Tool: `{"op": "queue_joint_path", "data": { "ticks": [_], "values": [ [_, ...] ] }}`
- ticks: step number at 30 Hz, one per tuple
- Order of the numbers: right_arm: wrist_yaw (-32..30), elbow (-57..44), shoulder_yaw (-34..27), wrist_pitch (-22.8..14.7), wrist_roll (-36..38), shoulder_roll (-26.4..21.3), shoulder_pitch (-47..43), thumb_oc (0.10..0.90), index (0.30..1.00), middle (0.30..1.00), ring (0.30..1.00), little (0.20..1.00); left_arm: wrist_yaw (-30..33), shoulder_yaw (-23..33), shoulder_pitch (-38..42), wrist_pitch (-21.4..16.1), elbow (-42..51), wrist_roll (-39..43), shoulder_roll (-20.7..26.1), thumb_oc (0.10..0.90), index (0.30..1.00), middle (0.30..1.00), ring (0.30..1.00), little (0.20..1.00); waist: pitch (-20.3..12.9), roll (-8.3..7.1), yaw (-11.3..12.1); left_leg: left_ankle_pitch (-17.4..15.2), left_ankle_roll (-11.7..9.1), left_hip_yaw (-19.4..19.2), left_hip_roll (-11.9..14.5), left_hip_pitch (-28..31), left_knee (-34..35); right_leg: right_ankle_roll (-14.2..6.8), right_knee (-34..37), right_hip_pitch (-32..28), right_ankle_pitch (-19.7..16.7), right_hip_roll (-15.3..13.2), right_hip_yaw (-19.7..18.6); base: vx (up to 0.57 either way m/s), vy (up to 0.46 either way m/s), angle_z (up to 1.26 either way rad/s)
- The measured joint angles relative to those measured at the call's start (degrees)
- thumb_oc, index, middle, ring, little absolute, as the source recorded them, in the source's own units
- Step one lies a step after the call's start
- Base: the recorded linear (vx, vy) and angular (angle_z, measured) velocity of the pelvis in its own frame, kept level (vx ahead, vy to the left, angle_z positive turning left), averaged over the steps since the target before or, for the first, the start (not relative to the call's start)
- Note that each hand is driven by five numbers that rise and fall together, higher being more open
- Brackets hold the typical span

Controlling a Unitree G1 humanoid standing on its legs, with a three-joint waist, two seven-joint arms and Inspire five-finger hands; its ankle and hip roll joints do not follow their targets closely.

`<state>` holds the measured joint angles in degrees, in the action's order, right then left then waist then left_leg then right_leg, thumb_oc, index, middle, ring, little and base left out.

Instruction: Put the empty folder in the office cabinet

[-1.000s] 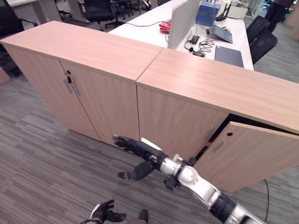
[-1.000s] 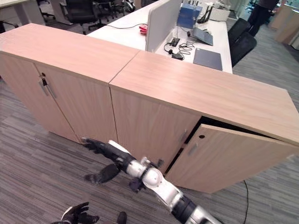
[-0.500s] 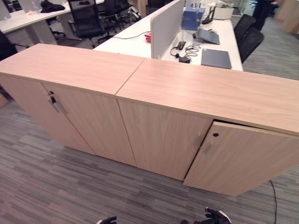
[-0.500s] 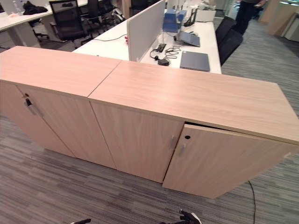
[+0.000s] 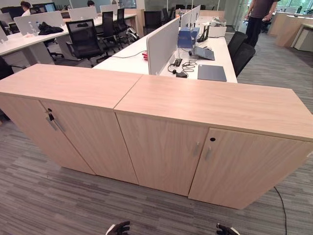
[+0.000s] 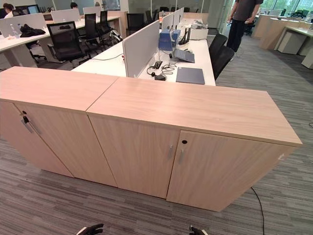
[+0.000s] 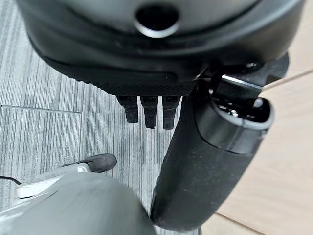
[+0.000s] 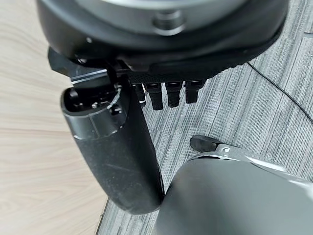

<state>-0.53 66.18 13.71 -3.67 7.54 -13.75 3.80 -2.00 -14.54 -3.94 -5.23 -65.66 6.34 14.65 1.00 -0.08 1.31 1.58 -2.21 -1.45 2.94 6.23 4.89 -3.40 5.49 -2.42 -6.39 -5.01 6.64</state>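
Note:
The office cabinet (image 5: 210,105) is a low, light wood unit, and both of its front doors stand shut with slim handles (image 5: 202,151) at the middle seam. The right door (image 5: 249,169) lies flush with the frame. My left hand (image 5: 120,227) hangs low over the carpet well in front of the cabinet; in the left wrist view its fingers (image 7: 149,110) are straight and hold nothing. My right hand (image 5: 227,230) hangs the same way further right, with straight fingers (image 8: 168,95) and an empty grasp.
A matching cabinet (image 5: 63,85) with a key in its door (image 5: 50,117) joins on the left. Behind are white desks (image 5: 195,58) with a divider, a closed laptop (image 5: 211,72) and black chairs (image 5: 84,41). A person (image 5: 261,19) stands at the far back right.
The cabinet's right door went from ajar to shut. My right arm drew back from the cabinet front to the view's bottom edge. The camera tilted up.

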Motion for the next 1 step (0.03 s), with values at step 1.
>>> {"op": "queue_joint_path", "data": {
  "ticks": [1],
  "values": [
    [0.0,0.0,0.0,0.0,0.0,0.0,0.0,0.8,0.9,0.9,0.9,0.9,0.0,0.0,0.0,0.0,0.0,0.0,0.0,0.8,0.9,0.9,0.9,0.9,-0.1,0.06,-0.4,0.0,-0.1,0.0,0.0,0.0,0.0,0.0,0.0,0.0,0.0,0.0,0.0,0.0,0.0,0.0]
  ]
}}
